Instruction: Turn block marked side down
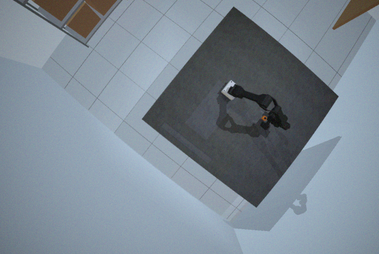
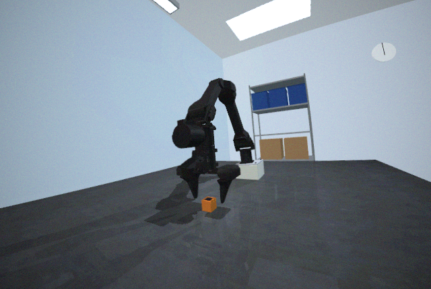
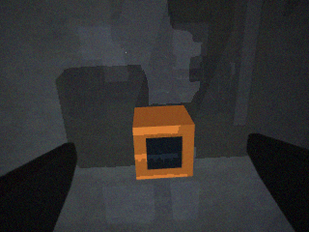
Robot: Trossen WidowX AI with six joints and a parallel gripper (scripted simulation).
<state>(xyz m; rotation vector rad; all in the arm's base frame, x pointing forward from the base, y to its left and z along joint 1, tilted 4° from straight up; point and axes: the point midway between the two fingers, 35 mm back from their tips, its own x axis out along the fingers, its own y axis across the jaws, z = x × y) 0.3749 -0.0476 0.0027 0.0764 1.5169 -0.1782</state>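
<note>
The orange block (image 1: 264,118) (image 2: 209,205) (image 3: 164,130) rests on the dark table. Its marked side, with a dark square (image 2: 209,199) (image 3: 164,153), faces up. My gripper (image 1: 267,118) (image 2: 209,200) (image 3: 162,146) is open and empty, pointing down with its tips low, near the height of the block's top. In the wrist view the block lies between the two fingers, with a gap on each side and neither finger touching it. The block's underside is hidden.
The arm's white base (image 1: 228,93) (image 2: 251,170) stands on the dark table (image 1: 244,46) (image 2: 313,226). A shelf rack (image 2: 310,122) with blue bins (image 2: 277,97) and brown boxes (image 2: 295,147) stands beyond the table. The arm casts shadows around the block.
</note>
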